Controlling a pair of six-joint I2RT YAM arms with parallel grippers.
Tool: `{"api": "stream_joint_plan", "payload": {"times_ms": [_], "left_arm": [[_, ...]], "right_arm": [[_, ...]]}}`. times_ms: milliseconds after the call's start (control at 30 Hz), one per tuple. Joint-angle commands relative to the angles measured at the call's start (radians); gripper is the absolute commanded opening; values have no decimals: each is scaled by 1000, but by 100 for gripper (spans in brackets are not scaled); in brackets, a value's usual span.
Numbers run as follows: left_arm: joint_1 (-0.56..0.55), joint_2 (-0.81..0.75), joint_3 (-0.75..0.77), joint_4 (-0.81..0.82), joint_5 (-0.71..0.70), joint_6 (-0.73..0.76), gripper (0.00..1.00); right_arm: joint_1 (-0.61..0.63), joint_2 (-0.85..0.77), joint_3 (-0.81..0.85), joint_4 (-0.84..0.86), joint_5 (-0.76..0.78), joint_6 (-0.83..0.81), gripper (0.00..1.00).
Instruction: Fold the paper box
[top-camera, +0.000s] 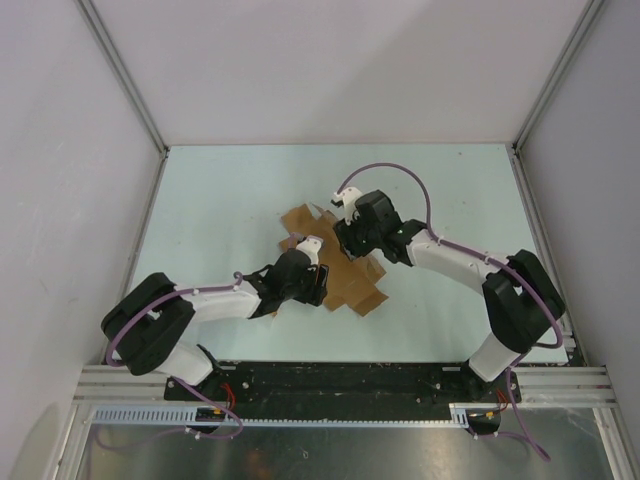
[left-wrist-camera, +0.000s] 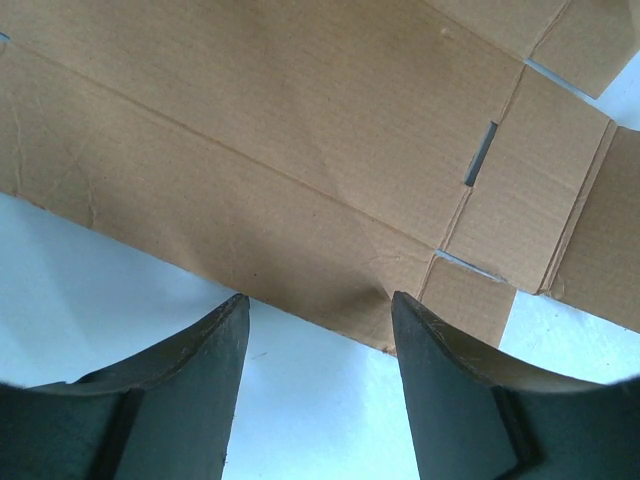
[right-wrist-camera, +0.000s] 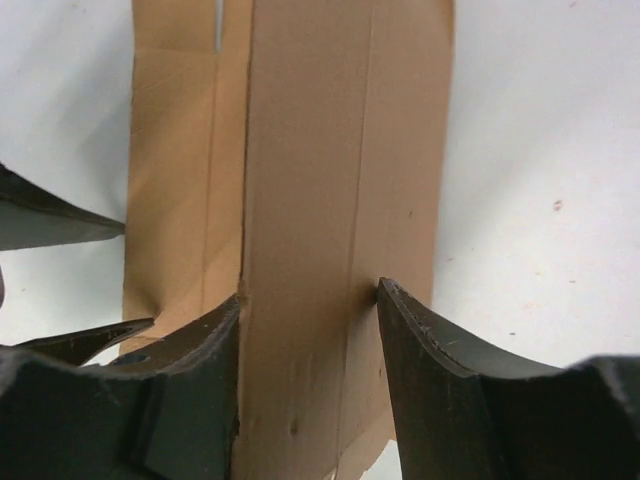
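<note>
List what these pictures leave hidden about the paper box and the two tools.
Top view: the left arm and right arm cover the middle of the paper box.
Left wrist view: top and right edges cut the box off; whether the left tool touches its near edge is unclear.
Right wrist view: whether the right tool pinches the cardboard or only straddles it cannot be told.

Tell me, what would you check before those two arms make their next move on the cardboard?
1. Paper box lying on the table: ok.
2. Left gripper open, over the sheet's near edge: ok.
3. Right gripper open, straddling a panel: ok.
4. Either gripper touching cardboard: cannot tell.
5. Grippers clear of each other: cannot tell, very close from above.
6. Box folded: not ok, flaps spread out.
</note>
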Motion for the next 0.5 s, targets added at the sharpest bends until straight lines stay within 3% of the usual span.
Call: {"api": "stream_joint_plan", "payload": {"times_ms": [0, 467], "left_arm": [[-4, 6, -22, 4, 0, -16, 64], [-3, -3, -37, 4, 1, -19, 64]], "right_arm": [[6, 17, -23, 60, -105, 33, 55], [9, 91, -43, 92, -201, 43, 62]]}}
